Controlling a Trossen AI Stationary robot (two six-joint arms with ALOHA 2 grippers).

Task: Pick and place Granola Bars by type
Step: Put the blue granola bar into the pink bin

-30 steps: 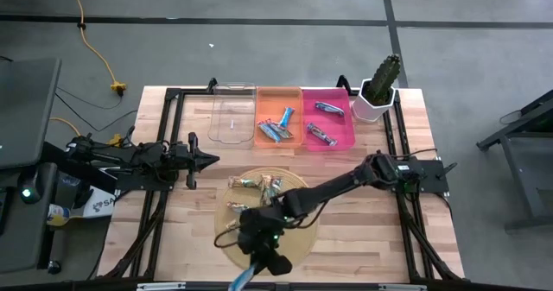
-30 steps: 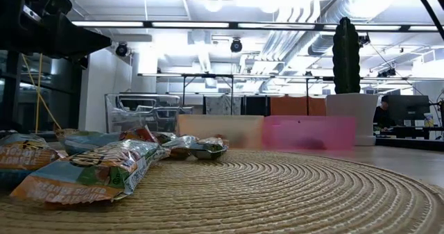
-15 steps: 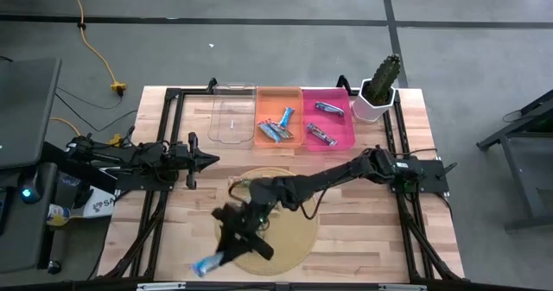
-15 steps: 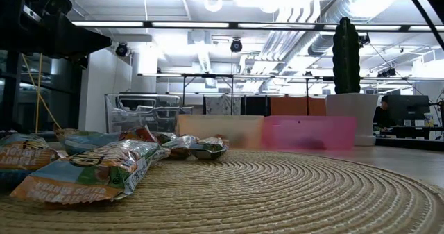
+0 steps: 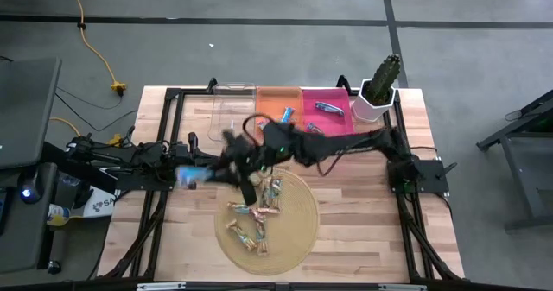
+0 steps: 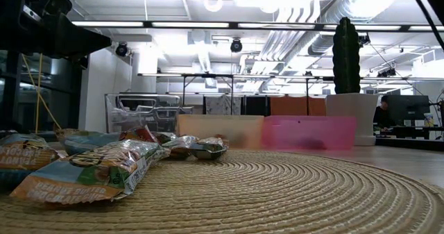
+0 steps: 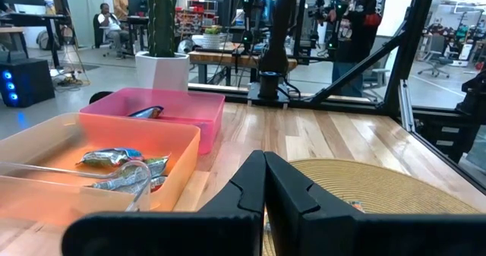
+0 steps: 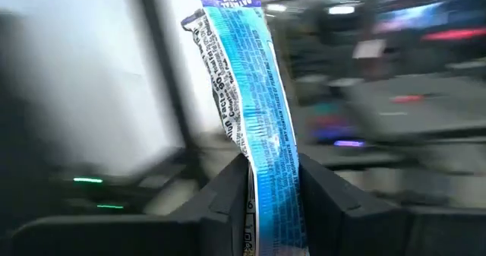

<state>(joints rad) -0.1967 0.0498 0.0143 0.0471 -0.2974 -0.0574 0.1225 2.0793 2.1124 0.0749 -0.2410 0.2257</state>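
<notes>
My right gripper (image 8: 262,203) has its fingers clamped on a blue bar (image 8: 250,112), which stands up out of them; from above I see that bar (image 5: 187,176) carried over the table's left side, just beside my left gripper (image 5: 207,160). My left gripper sits closed and empty by the round mat (image 5: 294,239). More bars (image 5: 255,213) lie on the mat, others in the orange bin (image 5: 278,97) and pink bin (image 5: 341,136).
</notes>
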